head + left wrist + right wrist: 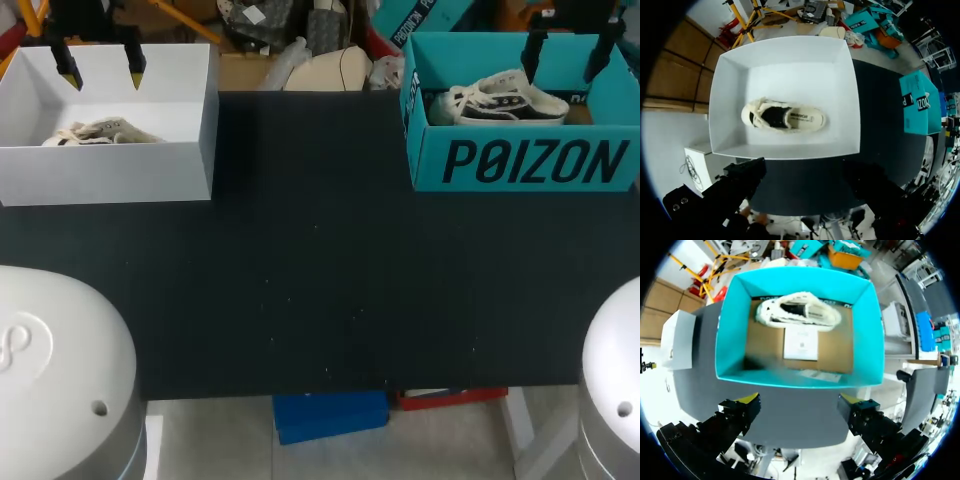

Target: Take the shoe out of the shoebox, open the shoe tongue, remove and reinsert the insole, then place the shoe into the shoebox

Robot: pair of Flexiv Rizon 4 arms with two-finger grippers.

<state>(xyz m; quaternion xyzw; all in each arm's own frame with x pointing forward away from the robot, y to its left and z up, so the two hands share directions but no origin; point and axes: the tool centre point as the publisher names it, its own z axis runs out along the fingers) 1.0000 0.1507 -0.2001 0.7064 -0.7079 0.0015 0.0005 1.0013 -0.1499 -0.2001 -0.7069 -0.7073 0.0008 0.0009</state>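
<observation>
Hovering above the teal shoebox [530,160], the right gripper [567,50] has its two fingers spread wide and grips nothing. Inside the teal shoebox the dark-and-white shoe [500,100] sits on its sole, touched by neither finger. Well to the left of the teal shoebox, across the black table [320,280], a white box [110,170] contains a cream shoe [95,133] (the left gripper [101,68] hangs over it, fingers likewise wide apart and empty). Nothing of the task looks done: lifting out, tongue, insole and return all remain.
</observation>
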